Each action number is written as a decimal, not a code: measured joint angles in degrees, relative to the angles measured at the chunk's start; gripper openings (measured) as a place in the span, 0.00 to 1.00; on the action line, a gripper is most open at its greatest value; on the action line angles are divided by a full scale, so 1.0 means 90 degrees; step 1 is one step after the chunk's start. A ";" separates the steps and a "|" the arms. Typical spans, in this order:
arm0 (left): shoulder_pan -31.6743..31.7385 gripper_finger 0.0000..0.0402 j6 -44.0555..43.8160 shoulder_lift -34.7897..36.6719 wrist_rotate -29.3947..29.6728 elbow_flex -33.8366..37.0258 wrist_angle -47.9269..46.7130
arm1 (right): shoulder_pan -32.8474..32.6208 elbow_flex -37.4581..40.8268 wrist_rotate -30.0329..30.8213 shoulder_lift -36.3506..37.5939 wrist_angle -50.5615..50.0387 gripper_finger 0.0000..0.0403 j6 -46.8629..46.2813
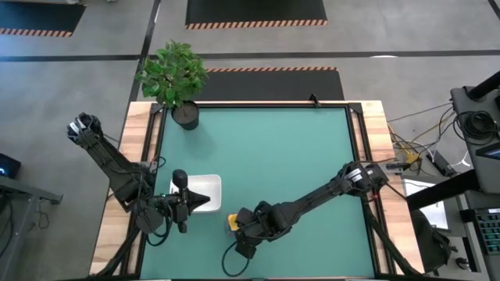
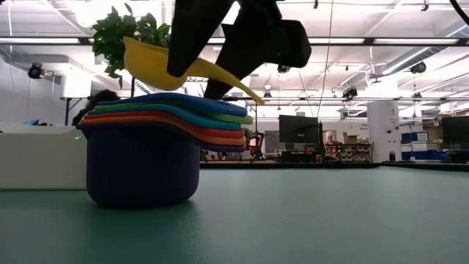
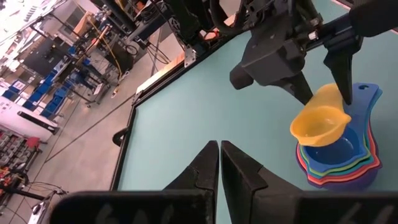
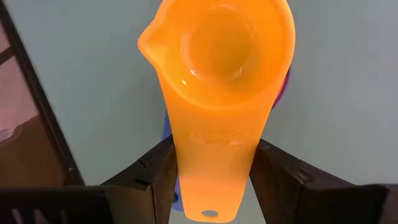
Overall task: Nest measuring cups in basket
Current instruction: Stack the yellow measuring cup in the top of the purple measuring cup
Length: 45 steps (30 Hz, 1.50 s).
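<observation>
My right gripper (image 4: 214,171) grips the yellow cup (image 3: 318,122) by its handle, the handle's long axis running between the fingers. The nested stack (image 2: 150,147) lies directly below, cup tilted above it. My left gripper (image 3: 219,167), clenched empty, waits nearby at the basket (image 1: 209,187).

Six measuring cups (image 2: 146,158) sit nested on the green worktop near its front edge, the big purple one at the bottom, then orange, red, light blue, green and dark blue, their handles fanned to one side. The yellow cup (image 2: 172,67) hangs tilted just above the stack, gripped by its handle. The white basket (image 1: 205,193) lies just beside them, holding no cups.
</observation>
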State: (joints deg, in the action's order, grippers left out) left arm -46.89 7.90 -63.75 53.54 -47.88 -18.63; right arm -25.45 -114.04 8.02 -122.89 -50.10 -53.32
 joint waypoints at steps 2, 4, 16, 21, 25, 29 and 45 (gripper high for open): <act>-0.0001 0.00 0.0000 0.0001 0.0000 0.0000 0.0000 | 0.0002 0.0000 0.0009 0.0000 0.0024 0.42 0.0027; 0.0000 0.00 0.0000 0.0000 0.0000 0.0000 0.0000 | 0.0000 0.0000 0.0007 0.0000 0.0026 0.42 0.0080; 0.0002 0.00 0.0024 0.0001 0.0000 0.0000 0.0002 | 0.0000 0.0012 -0.0072 -0.0005 0.0128 0.42 0.0406; 0.0001 0.00 0.0024 -0.0001 0.0000 0.0000 0.0002 | 0.0000 0.0015 -0.0127 -0.0005 0.0126 0.42 0.0432; 0.0002 0.00 0.0027 0.0001 0.0000 0.0000 0.0005 | 0.0000 0.0015 -0.0260 -0.0005 0.0126 0.41 0.0357; -0.0001 0.00 0.0027 0.0000 0.0000 0.0000 0.0007 | 0.0000 0.0017 -0.0292 -0.0007 0.0120 0.41 0.0378; 0.0002 0.00 0.0027 0.0000 0.0000 0.0000 0.0015 | 0.0012 -0.0003 -0.0336 0.0000 0.0080 0.65 0.0425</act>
State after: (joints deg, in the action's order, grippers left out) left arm -46.87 8.14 -63.75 53.54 -47.88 -18.50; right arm -25.34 -114.06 4.99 -122.89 -49.39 -49.49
